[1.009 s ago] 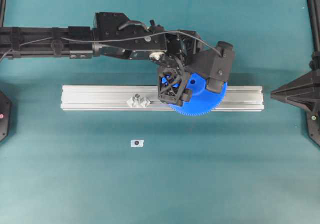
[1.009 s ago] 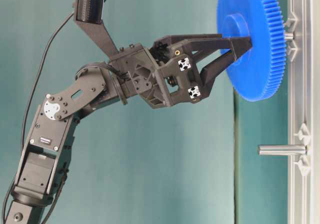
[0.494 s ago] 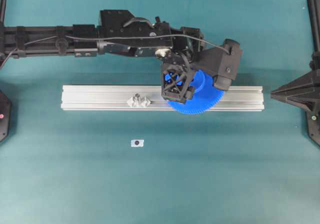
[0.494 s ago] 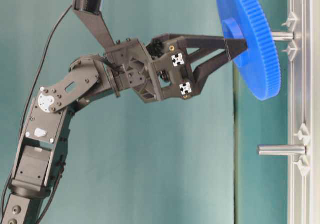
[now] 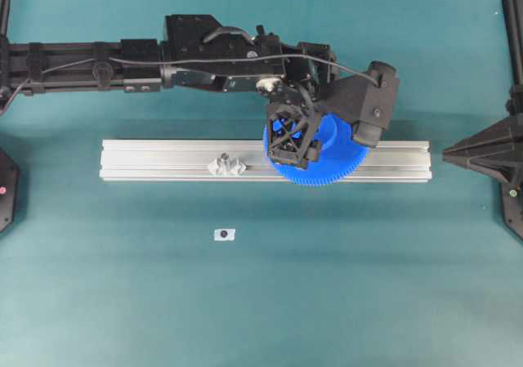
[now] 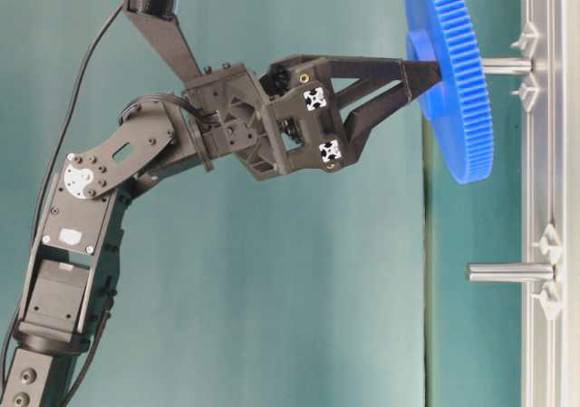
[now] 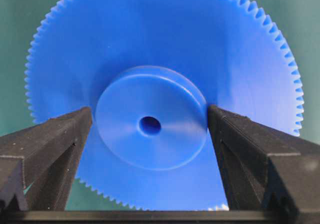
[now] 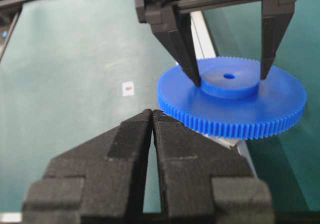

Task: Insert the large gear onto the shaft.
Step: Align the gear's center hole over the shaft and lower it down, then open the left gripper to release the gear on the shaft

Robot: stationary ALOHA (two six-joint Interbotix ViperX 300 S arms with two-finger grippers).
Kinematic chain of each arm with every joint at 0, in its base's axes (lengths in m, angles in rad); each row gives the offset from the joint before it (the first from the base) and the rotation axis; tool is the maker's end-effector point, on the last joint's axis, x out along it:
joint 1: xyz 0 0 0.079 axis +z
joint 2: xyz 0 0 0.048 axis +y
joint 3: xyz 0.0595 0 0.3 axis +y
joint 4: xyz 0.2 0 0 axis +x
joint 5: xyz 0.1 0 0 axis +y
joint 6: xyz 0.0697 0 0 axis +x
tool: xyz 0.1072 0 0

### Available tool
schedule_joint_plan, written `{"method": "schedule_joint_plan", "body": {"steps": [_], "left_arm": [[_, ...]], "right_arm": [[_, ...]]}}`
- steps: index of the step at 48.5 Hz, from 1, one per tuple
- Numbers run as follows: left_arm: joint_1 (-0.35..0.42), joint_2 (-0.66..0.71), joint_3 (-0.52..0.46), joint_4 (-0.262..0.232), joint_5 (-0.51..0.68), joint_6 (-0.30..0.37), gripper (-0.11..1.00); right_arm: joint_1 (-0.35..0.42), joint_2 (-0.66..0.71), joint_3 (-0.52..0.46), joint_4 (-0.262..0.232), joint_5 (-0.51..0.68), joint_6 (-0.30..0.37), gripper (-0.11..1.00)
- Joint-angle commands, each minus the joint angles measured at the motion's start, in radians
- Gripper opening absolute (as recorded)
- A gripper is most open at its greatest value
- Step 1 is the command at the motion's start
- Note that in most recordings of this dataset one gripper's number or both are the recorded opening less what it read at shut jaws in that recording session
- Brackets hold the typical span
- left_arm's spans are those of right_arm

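The large gear (image 5: 331, 164) is a bright-blue toothed disc held nearly level over the aluminium rail (image 5: 163, 161). My left gripper (image 6: 424, 65) is shut on its raised hub (image 7: 150, 116), one finger on each side. The shaft (image 6: 506, 65) stands under the gear. Its top is hidden behind the gear, and the centre hole looks dark in the left wrist view. The gear also shows in the right wrist view (image 8: 230, 99). My right gripper (image 8: 151, 113) is shut and empty, parked at the right (image 5: 448, 150).
A second near-identical pin (image 6: 507, 271) stands further left on the rail (image 5: 222, 164), clear of the gear. A small white tag (image 5: 224, 234) lies on the teal table in front of the rail.
The left gripper has lifted the tilted gear off the rail side, swung it nearly level and shifted it slightly right and back over the shaft. The right arm has not moved.
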Motion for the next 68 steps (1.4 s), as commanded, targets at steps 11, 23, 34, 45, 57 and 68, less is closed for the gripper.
{"method": "schedule_joint_plan", "body": {"steps": [11, 23, 34, 45, 57, 68], "left_arm": [[-0.002, 0.002, -0.028, 0.005, -0.006, 0.0, 0.9], [0.008, 0.008, -0.063, 0.005, -0.011, 0.003, 0.9], [0.008, 0.041, -0.126, 0.006, 0.003, 0.003, 0.9], [0.006, 0.034, -0.114, 0.005, 0.057, 0.002, 0.9], [-0.012, 0.032, -0.124, 0.002, 0.034, 0.0, 0.9], [-0.018, -0.006, -0.156, 0.002, -0.002, 0.0, 0.9]], "right_arm": [[0.0, 0.006, -0.012, 0.002, -0.011, 0.011, 0.14], [-0.002, 0.006, -0.012, 0.0, -0.011, 0.011, 0.14], [-0.002, 0.005, -0.012, 0.0, -0.011, 0.011, 0.14], [-0.002, 0.002, -0.014, 0.002, -0.011, 0.011, 0.14], [0.0, 0.0, -0.012, 0.002, -0.011, 0.009, 0.14], [0.0, -0.002, -0.011, 0.0, -0.011, 0.011, 0.14]]}}
